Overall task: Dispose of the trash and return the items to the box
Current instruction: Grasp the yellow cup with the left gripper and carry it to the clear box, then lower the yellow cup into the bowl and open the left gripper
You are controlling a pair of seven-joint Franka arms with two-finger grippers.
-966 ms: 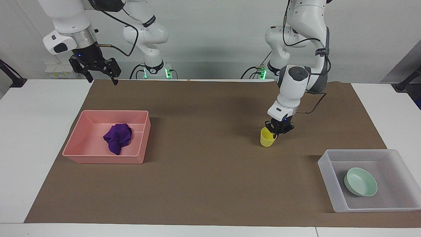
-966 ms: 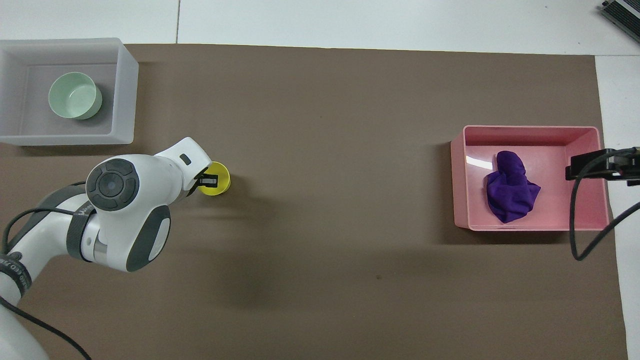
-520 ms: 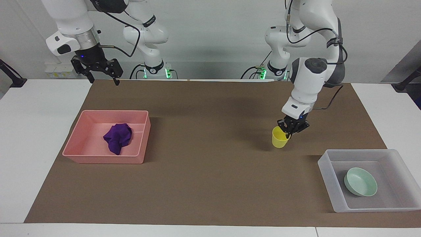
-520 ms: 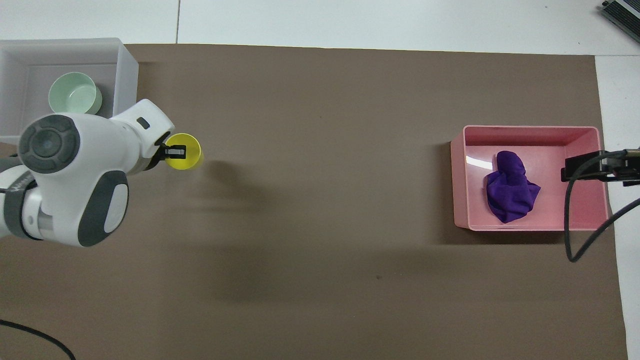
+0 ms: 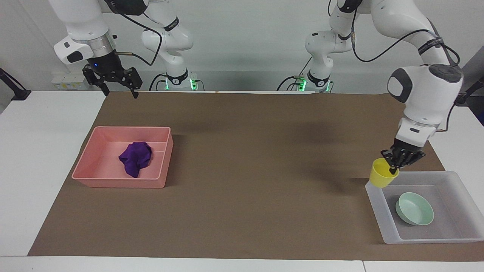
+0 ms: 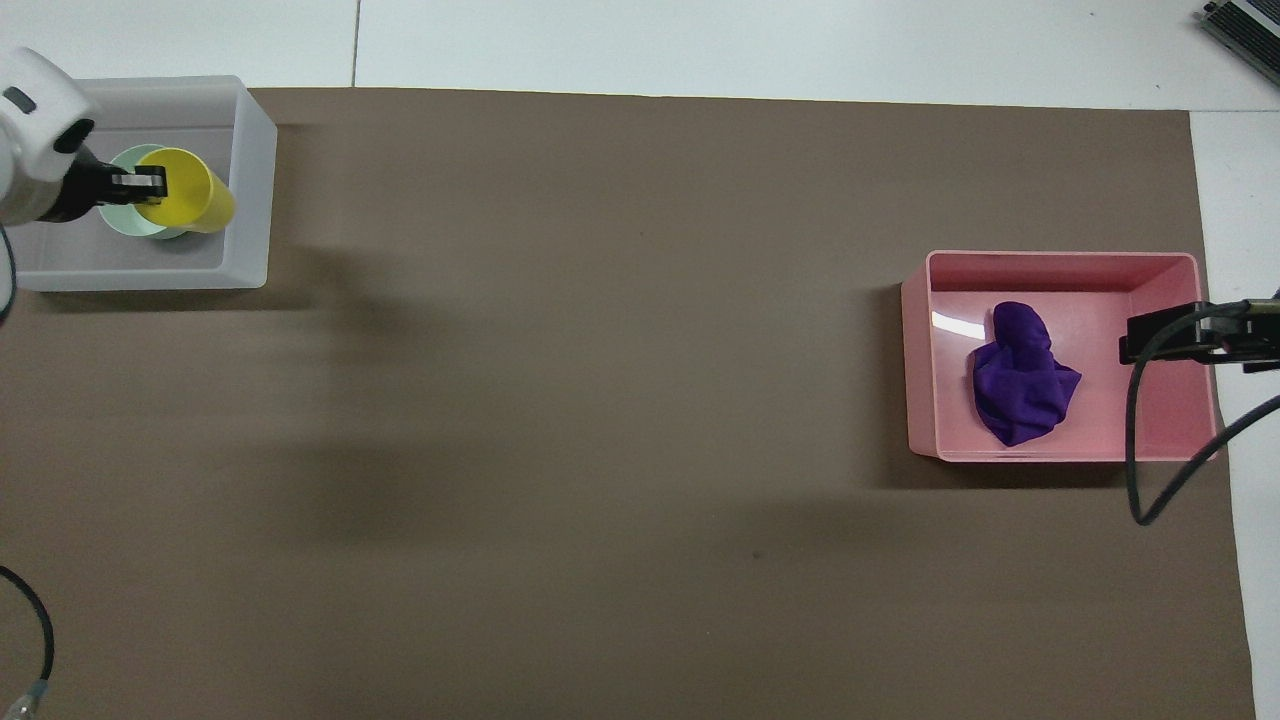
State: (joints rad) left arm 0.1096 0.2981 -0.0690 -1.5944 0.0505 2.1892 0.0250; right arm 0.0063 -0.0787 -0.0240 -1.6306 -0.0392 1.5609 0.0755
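My left gripper (image 5: pixel 395 166) is shut on the rim of the yellow cup (image 5: pixel 381 174) and holds it, tilted, in the air over the translucent box (image 5: pixel 389 231). In the overhead view the left gripper (image 6: pixel 150 183) and the cup (image 6: pixel 195 192) cover part of the mint-green bowl (image 6: pixel 122 216), which lies in the box (image 6: pixel 250 190). The bowl (image 5: pixel 414 208) shows whole in the facing view. The purple cloth (image 5: pixel 135 158) lies in the pink bin (image 5: pixel 117 182). My right gripper (image 5: pixel 116 90) waits open, raised high over the pink bin's end of the mat.
A brown mat (image 5: pixel 245 170) covers the table's middle between the pink bin (image 6: pixel 1060 262), which holds the cloth (image 6: pixel 1020 378), and the box. The right gripper (image 6: pixel 1140 347) and its cable (image 6: pixel 1135 450) hang over the bin's end wall in the overhead view.
My left gripper has lifted the yellow cup off the mat and carried it toward the left arm's end of the table, over the box. The right gripper has barely moved.
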